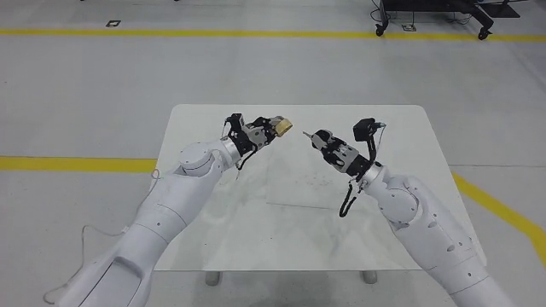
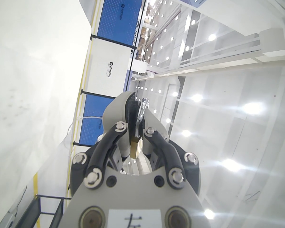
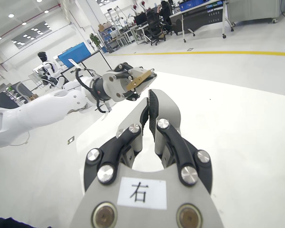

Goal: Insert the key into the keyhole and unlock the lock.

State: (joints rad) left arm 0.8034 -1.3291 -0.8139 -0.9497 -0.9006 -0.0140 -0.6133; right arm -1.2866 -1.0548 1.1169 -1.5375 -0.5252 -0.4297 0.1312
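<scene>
Watching the top view, I am seeing the left hand (image 1: pixel 271 128) pinching the brass padlock (image 1: pixel 280 125) above the white tabletop (image 1: pixel 299 230), with the brass body pointing toward the right hand (image 1: pixel 317 139). In the left wrist view the fingers (image 2: pixel 118 110) are clamping the silver shackle. The right hand's fingers (image 3: pixel 154 105) are pressing together, and a thin key (image 1: pixel 307 134) tip is poking out toward the padlock, near it but apart. Nothing is sitting between them. Beyond the tabletop, a yellow floor line (image 1: pixel 256 32) is running across, and a dark wheeled cart (image 1: pixel 435 4) is standing past it.
</scene>
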